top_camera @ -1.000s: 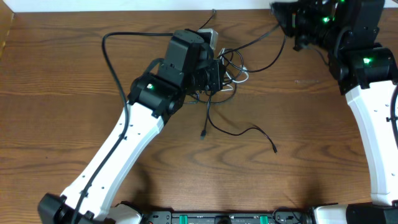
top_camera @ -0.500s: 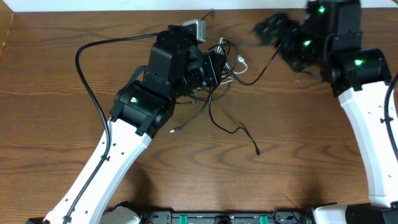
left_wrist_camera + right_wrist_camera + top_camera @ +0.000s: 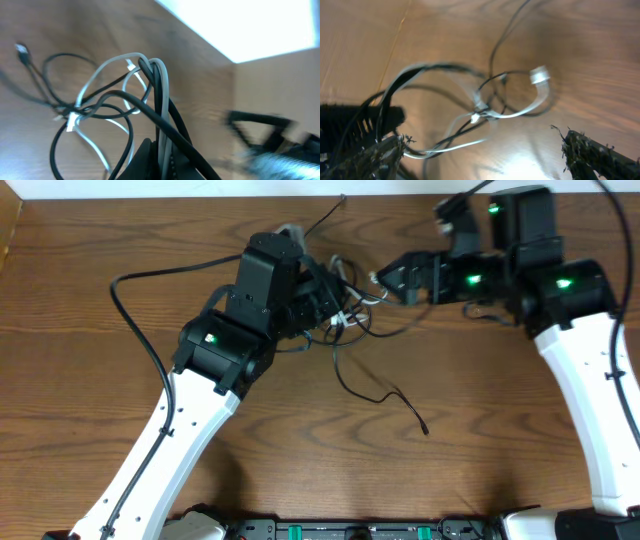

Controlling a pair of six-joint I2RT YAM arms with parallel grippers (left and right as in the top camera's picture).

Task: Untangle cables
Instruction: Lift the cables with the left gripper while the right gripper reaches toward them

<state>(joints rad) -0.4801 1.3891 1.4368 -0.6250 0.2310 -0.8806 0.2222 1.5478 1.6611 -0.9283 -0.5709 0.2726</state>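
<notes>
Clenched at the left end effector (image 3: 332, 302) on the cables (image 3: 352, 315), gripping a bunch of black cords and one white cord straight out from between its fingers (image 3: 150, 161), with loose loops spreading just ahead of it and one long black tail trailing away from it across the wooden tabletop (image 3: 300, 440). Stands released at the right end effector (image 3: 392, 278), jaws spread wide and pointing at the tangle just in front of its fingertips (image 3: 580, 147), with the white plug end nearest them. Cannot tell through the blur whether any cord touches that end effector.
</notes>
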